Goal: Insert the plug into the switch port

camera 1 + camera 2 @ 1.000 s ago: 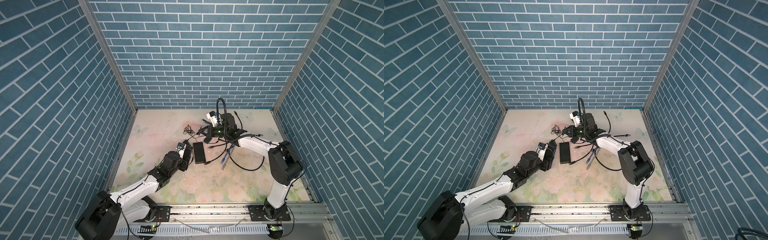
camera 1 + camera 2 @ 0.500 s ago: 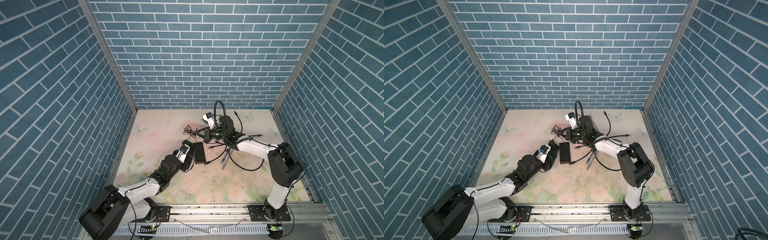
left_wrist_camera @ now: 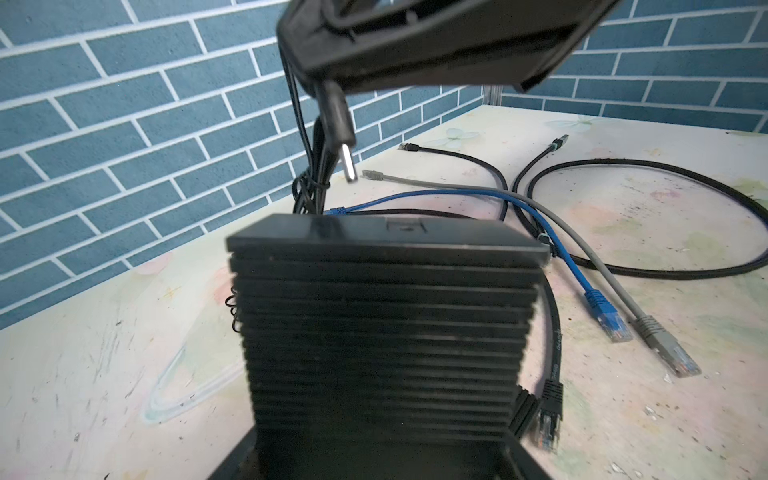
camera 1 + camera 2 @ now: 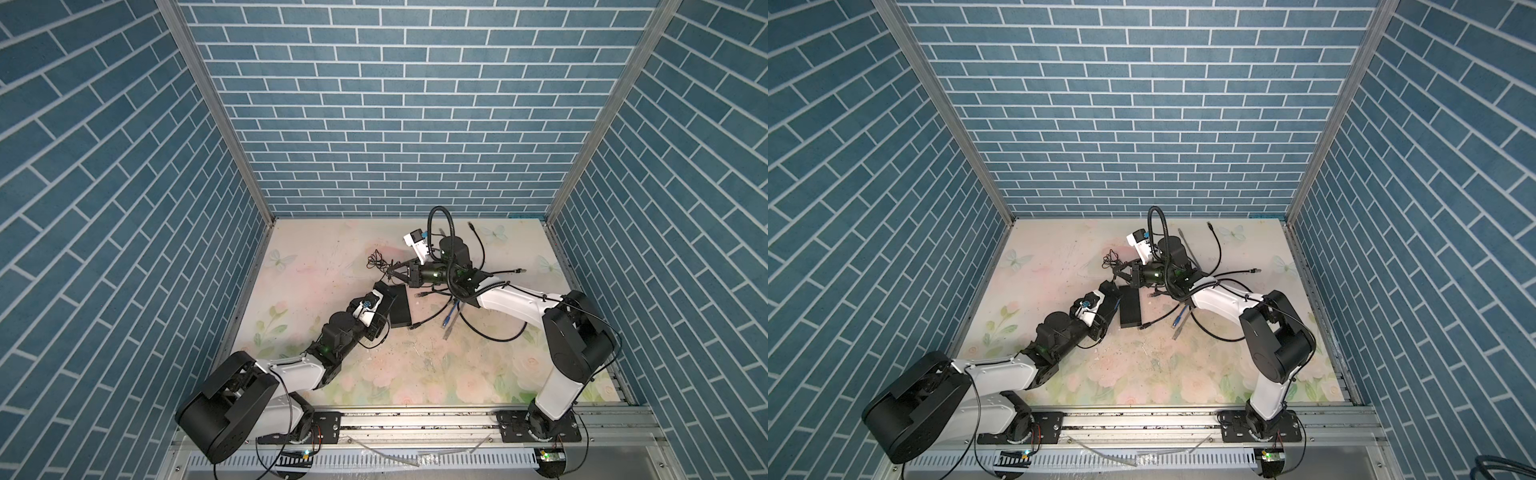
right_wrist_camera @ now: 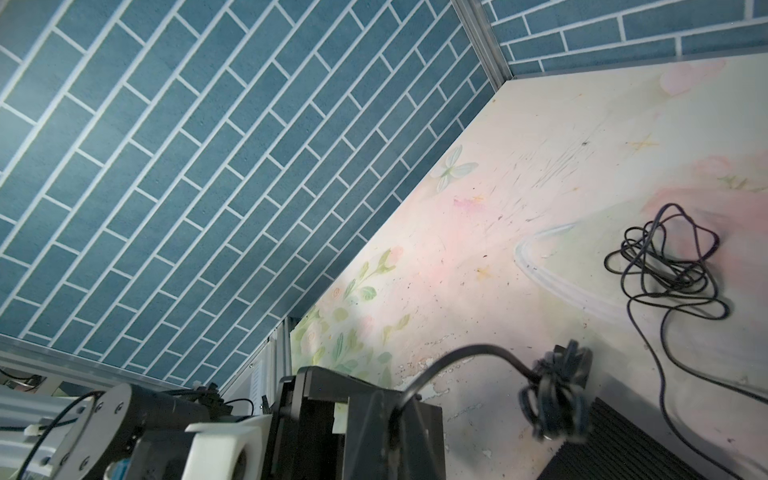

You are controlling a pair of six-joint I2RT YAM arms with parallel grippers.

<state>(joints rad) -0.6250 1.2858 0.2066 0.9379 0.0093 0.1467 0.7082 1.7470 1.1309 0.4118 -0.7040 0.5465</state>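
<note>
Left wrist view: the switch [image 3: 374, 332] sits between the open jaws of the left gripper [image 3: 378, 436], probably to steady it; beyond, the right gripper [image 3: 340, 70] pinches the plug [image 3: 343, 137], tip slanting down towards the switch's far edge.

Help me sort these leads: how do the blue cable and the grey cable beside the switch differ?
The blue cable has a blue boot on its near plug; the grey cable has a grey one. The blue cable's far end lies right at the edge of the switch; the grey cable's lies farther from it on the table. Both end in clear network plugs and lie loose, side by side.
</note>
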